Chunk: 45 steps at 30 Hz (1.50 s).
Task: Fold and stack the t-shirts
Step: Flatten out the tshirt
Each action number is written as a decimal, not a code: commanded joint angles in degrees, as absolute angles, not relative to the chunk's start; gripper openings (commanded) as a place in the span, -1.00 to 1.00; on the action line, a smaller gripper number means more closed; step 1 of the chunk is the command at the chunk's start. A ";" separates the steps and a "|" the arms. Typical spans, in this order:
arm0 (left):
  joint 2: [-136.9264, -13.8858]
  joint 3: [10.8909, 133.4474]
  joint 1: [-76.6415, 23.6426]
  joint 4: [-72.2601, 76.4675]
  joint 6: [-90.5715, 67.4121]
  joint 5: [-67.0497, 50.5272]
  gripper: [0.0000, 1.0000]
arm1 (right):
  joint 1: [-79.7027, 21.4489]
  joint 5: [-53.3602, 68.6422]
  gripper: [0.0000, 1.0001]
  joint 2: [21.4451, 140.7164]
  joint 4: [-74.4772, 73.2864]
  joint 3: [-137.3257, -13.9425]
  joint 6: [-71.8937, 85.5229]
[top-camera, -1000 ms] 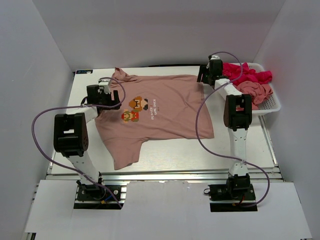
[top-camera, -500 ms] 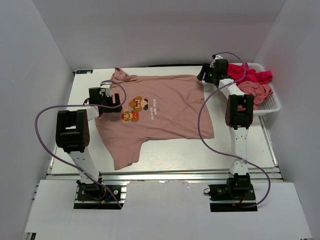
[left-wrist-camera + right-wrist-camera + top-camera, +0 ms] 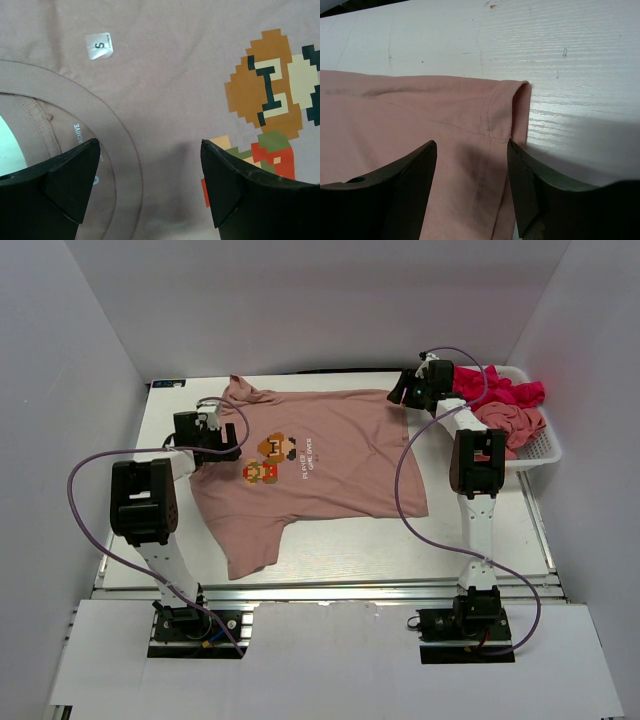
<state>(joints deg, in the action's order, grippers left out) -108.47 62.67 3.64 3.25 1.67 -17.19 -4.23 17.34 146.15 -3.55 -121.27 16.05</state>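
Observation:
A salmon-pink t-shirt (image 3: 340, 465) with a pixel-art print (image 3: 277, 458) lies spread flat on the table, collar to the left and hem to the right. My left gripper (image 3: 230, 445) hovers open just above the chest. Its jaws (image 3: 150, 185) stand between the ribbed collar (image 3: 117, 150) and the print (image 3: 272, 90), holding nothing. My right gripper (image 3: 399, 395) is at the shirt's far right hem corner (image 3: 512, 107). It is open (image 3: 472, 170), one finger over the fabric and the other at the edge. More t-shirts, magenta-red (image 3: 500, 390) and salmon-pink (image 3: 512, 422), sit in the basket.
The white mesh basket (image 3: 540, 450) stands at the table's right edge, just right of the right arm. The white table (image 3: 570, 50) shows beyond the hem corner. A size sticker (image 3: 98, 46) is on the shirt near the collar. White walls close in the back and both sides.
My right gripper has shifted a little left onto the shirt's far hem corner and its jaws have narrowed slightly. The left gripper and the shirt have barely moved.

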 commanded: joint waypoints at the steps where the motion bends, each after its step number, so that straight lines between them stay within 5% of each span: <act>1: -107.23 63.28 4.39 3.52 1.85 -18.28 0.81 | -4.13 18.37 0.26 146.60 -2.20 -121.55 16.08; 16: -108.55 64.51 5.27 2.64 1.32 -19.77 0.80 | -3.96 14.06 0.22 147.57 -3.60 -121.38 14.50; 19: -108.46 64.34 5.36 2.81 1.14 -19.69 0.80 | -3.96 14.24 0.03 147.83 -3.43 -121.29 14.59; 26: -108.54 64.25 5.54 3.08 0.70 -20.04 0.80 | -3.96 14.50 -1.00 147.74 -2.99 -121.03 14.68; 45: -109.42 63.37 5.89 3.51 1.05 -20.66 0.80 | -3.52 10.11 -1.00 143.26 5.71 -117.94 12.92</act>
